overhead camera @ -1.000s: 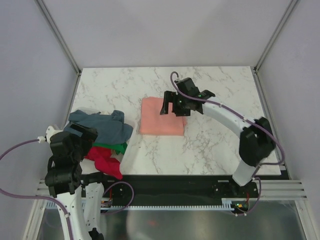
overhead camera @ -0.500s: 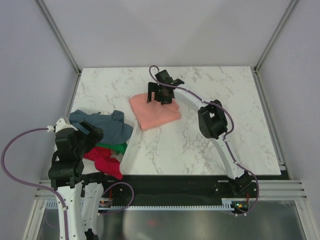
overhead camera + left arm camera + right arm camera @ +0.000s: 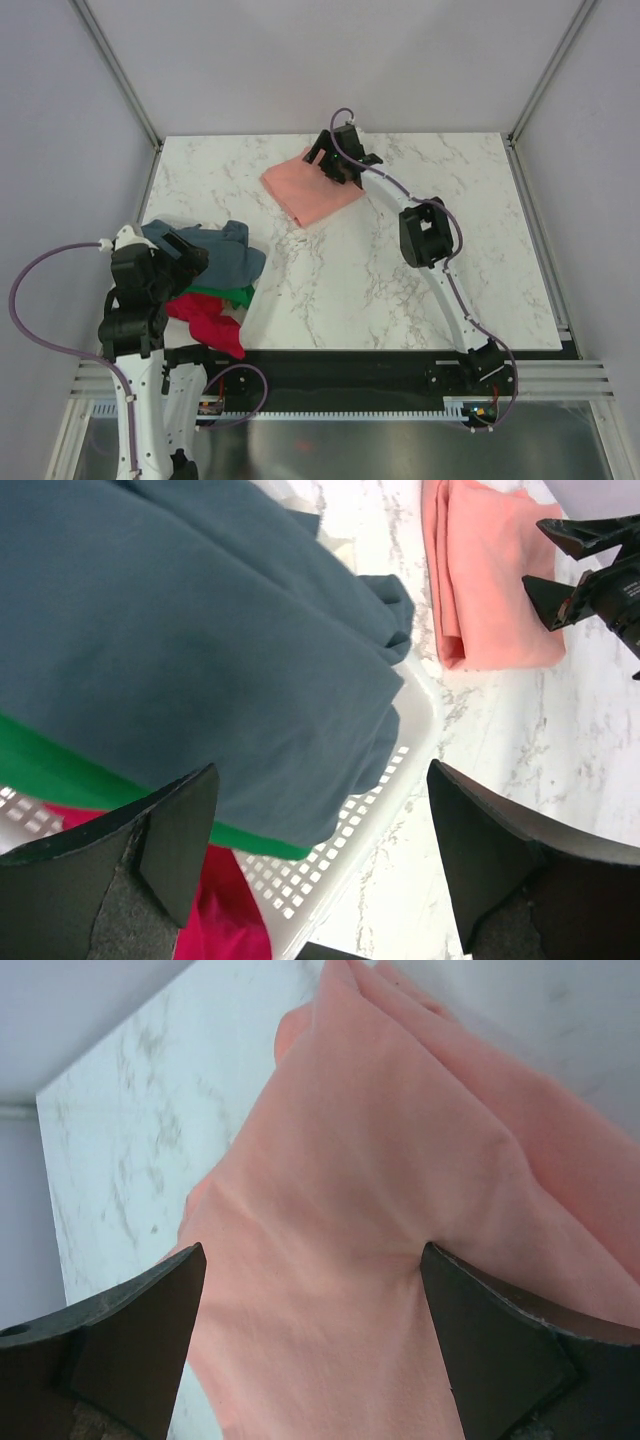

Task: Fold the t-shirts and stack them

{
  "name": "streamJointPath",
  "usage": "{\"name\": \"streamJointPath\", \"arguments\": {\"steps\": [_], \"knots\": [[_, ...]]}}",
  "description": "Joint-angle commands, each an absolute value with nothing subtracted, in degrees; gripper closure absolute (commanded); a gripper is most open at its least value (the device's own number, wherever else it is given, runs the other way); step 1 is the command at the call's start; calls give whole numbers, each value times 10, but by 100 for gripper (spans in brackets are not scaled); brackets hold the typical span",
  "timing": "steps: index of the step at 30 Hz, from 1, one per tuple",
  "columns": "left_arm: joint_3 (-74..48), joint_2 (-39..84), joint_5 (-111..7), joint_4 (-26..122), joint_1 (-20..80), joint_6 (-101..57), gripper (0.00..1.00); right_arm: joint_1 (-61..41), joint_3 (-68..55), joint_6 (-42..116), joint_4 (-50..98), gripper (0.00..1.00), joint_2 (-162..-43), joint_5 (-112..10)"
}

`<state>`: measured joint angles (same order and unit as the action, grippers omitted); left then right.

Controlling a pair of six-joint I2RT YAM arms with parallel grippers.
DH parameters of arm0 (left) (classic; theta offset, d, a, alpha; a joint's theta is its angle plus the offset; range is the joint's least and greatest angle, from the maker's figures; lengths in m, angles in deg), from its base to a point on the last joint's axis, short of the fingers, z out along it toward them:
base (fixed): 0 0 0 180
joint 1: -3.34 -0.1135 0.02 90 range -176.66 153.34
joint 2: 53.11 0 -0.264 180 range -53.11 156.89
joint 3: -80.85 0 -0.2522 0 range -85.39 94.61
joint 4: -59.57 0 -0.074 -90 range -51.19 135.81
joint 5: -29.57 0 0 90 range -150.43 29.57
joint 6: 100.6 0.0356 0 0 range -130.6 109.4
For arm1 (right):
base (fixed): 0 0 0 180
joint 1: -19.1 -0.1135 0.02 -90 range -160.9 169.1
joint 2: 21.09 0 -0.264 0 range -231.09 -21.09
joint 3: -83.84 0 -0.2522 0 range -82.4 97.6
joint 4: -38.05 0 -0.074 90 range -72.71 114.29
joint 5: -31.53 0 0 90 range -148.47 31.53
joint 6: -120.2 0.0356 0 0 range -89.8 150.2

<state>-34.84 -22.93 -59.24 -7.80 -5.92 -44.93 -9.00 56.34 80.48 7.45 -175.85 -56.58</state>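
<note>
Spanning the enclosure: a white, grey-veined marble counter [image 3: 330,290], shut in by plain grey walls [image 3: 300,60] on three sides, with slanted metal frame posts [image 3: 115,70] at the far corners.

Item 1. Salmon-pink shirt [image 3: 305,195], folded to a rough rectangle. It lies flat on the counter at far centre, turned at an angle to the counter's edges. Folded layers show along one side in the left wrist view [image 3: 490,580].

Item 2. Right claw [image 3: 330,165], arm stretched far forward, at the far right corner of that shirt. Its fingers stand spread wide with pink cloth [image 3: 340,1260] filling the gap between them. The tips sit at the cloth surface, and nothing is pinched.

Item 3. Basket [image 3: 252,305], white plastic mesh, at the counter's near left edge. It holds a grey-blue shirt [image 3: 225,255] on top, a green shirt [image 3: 225,295] beneath it and a red shirt [image 3: 210,325] lowest and nearest. All three are crumpled, and the grey-blue one drapes over the rim [image 3: 380,810].

Item 4. Left claw [image 3: 185,258], fingers set wide apart and holding nothing. It hangs just above the grey-blue shirt [image 3: 200,630], well apart from the pink one.

Margins: bare marble shows across the middle, the near edge and the whole right half. The pink shirt sits close to the back wall.
</note>
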Motion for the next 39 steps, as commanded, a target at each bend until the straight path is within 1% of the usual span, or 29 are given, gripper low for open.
{"name": "streamJointPath", "arguments": {"steps": [1,2,3,4,5,6,7,8,9,10,11,13,14,16,17,18,21,22,23,24,25,26,27,28,30,31,34,37,39], "knots": [[-330,-185,-531,-4,-59,-433,8,-35,522,837,21,2,-1738,-649],[-317,-165,-524,3,-48,-437,8,-31,513,836,8,2,-1725,-657],[-280,-108,-530,5,-37,-443,8,-24,498,832,12,2,-1711,-660],[-257,-80,-541,6,-20,-444,8,-21,474,832,18,2,-1687,-652],[-204,-46,-562,6,26,-441,8,-11,463,829,27,2,-1676,-642],[-172,-17,-618,5,66,-435,8,-7,453,827,34,2,-1665,-625],[-138,50,-640,1,95,-430,6,-2,433,818,49,2,-1639,-600],[-98,84,-653,-7,132,-425,6,0,422,810,66,2,-1625,-586],[-28,114,-642,-8,140,-421,5,6,412,801,82,2,-1612,-560],[0,178,-623,0,141,-419,3,10,410,785,91,2,-1589,-545],[57,207,-608,2,141,-415,4,14,413,776,98,2,-1580,-502],[107,266,-575,11,141,-411,4,27,434,764,97,2,-1558,-455],[146,318,-560,19,141,-404,4,39,438,758,96,2,-1549,-418],[172,363,-508,66,141,-373,4,52,428,753,88,2,-1512,-388],[201,414,-493,76,141,-360,4,63,414,748,85,2,-1494,-379],[217,438,-476,84,141,-342,3,68,366,748,84,2,-1450,-362],[275,543,-464,115,140,-319,3,71,259,728,86,2,-1364,-348],[289,568,-456,125,140,-316,3,71,163,726,112,2,-1299,-341],[320,593,-441,141,139,-315,3,69,110,726,128,2,-1262,-337],[339,650,-434,146,139,-317,3,67,6,726,143,2,-1226,-335],[361,675,-430,150,138,-320,6,64,-41,722,167,2,-1154,-338],[400,706,-411,157,138,-320,9,57,-85,718,172,2,-1120,-342],[421,756,-403,159,137,-322,10,53,-163,711,176,2,-1088,-346],[457,784,-399,161,136,-326,9,47,-196,704,188,2,-1030,-349],[489,829,-371,176,135,-340,8,31,-265,686,182,2,-972,-349],[513,871,-365,183,135,-345,7,29,-283,670,174,2,-956,-347],[529,928,-347,228,136,-375,7,12,-348,653,161,2,-908,-347],[545,963,-356,241,140,-407,10,-8,-406,657,159,2,-865,-354],[550,991,-356,246,141,-428,13,-16,-442,661,164,2,-844,-358]]}}
